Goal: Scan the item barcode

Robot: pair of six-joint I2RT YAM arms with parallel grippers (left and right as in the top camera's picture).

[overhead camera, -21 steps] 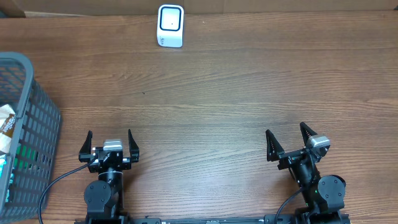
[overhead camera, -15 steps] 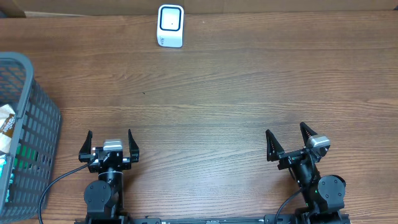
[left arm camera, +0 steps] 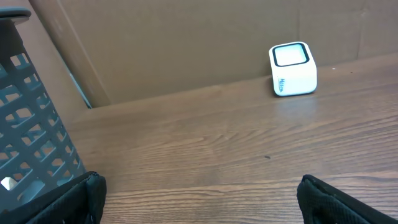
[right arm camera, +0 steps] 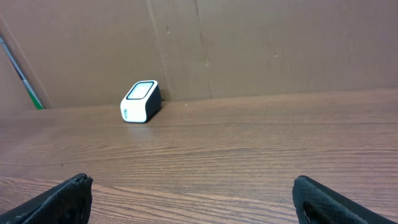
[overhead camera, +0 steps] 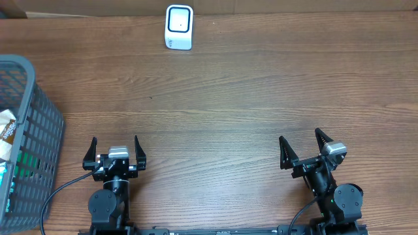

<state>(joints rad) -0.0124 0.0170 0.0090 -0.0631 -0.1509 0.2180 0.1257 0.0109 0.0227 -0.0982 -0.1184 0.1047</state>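
Note:
A small white barcode scanner (overhead camera: pixel 179 27) with a dark-rimmed window stands at the table's far edge, also seen as the scanner (left arm camera: pixel 293 68) in the left wrist view and the scanner (right arm camera: pixel 140 102) in the right wrist view. Packaged items (overhead camera: pixel 6 130) lie inside the grey basket (overhead camera: pixel 40 134) at the left; a brown-and-white wrapper, something green and something turquoise show. My left gripper (overhead camera: pixel 115 149) rests open near the front edge, nothing between its fingers. My right gripper (overhead camera: pixel 302 147) is open and empty too, at the front right.
A cardboard wall (left arm camera: pixel 186 43) backs the table behind the scanner. The basket's slotted side (left arm camera: pixel 31 137) stands close to the left of my left gripper. Bare wood tabletop (overhead camera: pixel 228 98) lies between the grippers and the scanner.

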